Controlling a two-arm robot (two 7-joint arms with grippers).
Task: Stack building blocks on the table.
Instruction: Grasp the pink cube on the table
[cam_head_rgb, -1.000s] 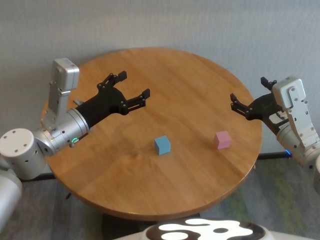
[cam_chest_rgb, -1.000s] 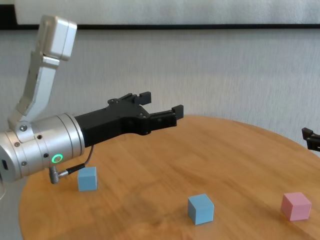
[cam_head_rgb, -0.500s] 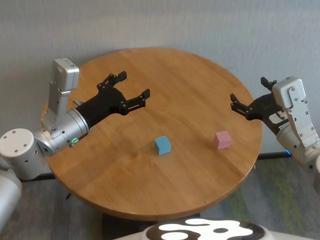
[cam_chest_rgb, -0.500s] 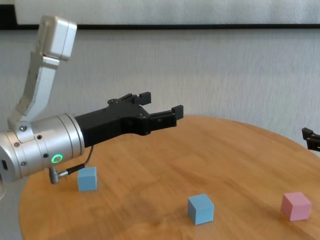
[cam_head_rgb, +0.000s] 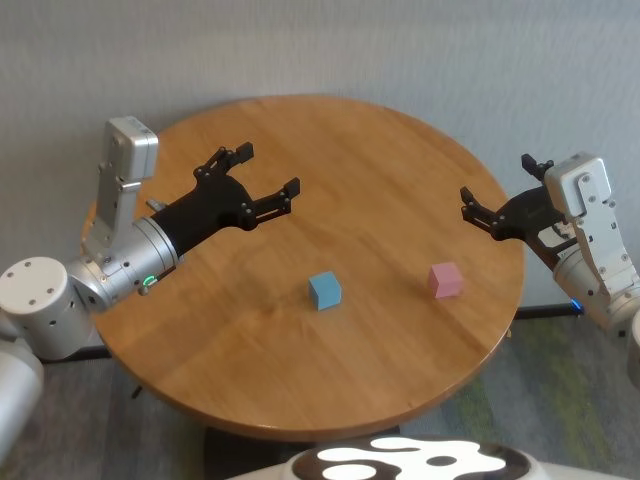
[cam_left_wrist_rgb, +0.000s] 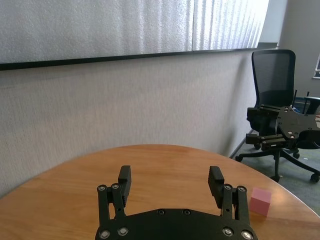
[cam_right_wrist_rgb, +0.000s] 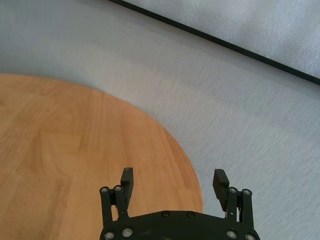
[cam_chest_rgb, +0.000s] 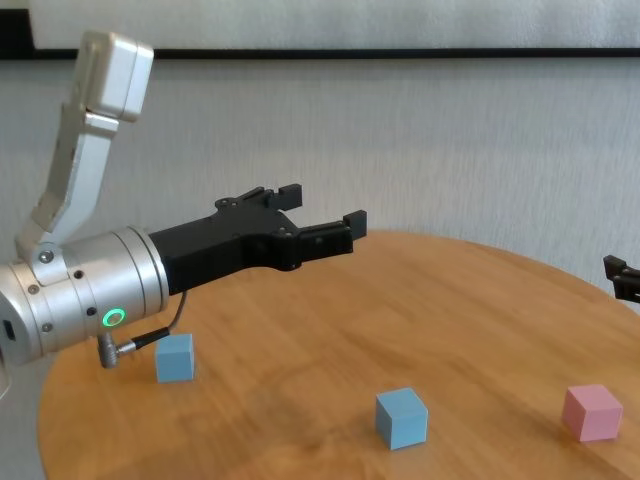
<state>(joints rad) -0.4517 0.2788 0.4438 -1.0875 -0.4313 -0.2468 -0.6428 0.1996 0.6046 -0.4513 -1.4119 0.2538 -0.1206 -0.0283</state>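
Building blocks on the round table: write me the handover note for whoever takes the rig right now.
Left gripper: open, empty, held above the table's left half.
Right gripper: open, empty, above the table's right edge.
Table: three blocks, all lying apart. One blue block sits near the middle. The pink block sits to its right. A second blue block lies at the left, under the left forearm; only the chest view shows it.
Done: nothing stacked, nothing picked up.
Left: the whole stack, probably starting with a grasp on one block.
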